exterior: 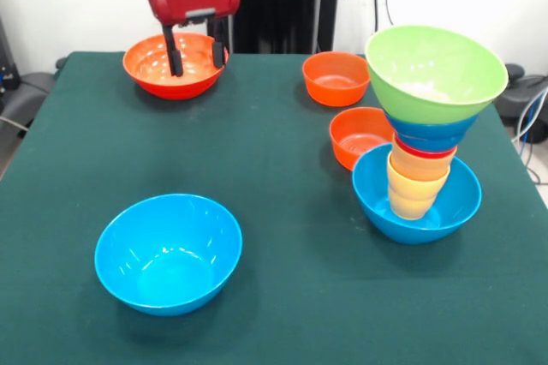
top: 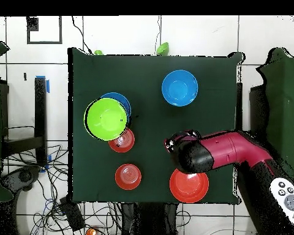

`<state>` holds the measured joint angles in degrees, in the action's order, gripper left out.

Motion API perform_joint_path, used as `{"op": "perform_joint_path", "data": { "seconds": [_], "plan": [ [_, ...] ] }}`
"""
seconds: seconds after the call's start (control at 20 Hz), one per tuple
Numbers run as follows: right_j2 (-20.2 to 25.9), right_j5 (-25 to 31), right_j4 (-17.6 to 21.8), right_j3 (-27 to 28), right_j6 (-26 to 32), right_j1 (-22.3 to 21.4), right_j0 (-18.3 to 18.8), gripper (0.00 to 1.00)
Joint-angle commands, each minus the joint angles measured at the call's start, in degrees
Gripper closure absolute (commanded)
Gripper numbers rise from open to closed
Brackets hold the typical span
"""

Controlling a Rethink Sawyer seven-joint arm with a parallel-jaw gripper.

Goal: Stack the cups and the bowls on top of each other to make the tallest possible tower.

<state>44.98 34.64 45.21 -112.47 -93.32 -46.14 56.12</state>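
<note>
The end effector (exterior: 195,50), fingers spread and empty, hung in front of the large orange bowl (exterior: 154,69) at the worktop's far left. The tower (exterior: 424,138) stood at right. Likely next: lowering to grip its rim.

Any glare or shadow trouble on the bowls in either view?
Front view: soft overhead light, white glints on the loose blue bowl and the green bowl topping the tower; faint shadows on the cloth beside each bowl; the open pincer reads clearly against the big orange bowl. Overhead view: flatter light, small glints in the orange bowls, and the arm covers part of the big orange bowl.
</note>
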Motion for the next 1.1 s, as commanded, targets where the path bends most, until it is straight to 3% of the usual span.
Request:
{"op": "perform_joint_path", "data": {
  "seconds": [0.05,0.55,0.65,0.9,1.1],
  "plan": [
    [-9.27,-12.02,9.09,-2.12,-9.18,8.44,-5.39,0.00],
    [-15.59,-13.66,6.17,-2.89,-7.64,7.37,-8.86,0.00],
    [-15.21,-13.27,4.35,-4.17,-6.63,5.44,-8.29,0.00],
    [-11.89,-8.67,-2.45,-10.77,-2.27,-4.67,-4.63,0.00],
    [-11.53,-9.74,-3.37,-13.14,-1.36,-6.19,-3.33,0.00]
  ]
}}
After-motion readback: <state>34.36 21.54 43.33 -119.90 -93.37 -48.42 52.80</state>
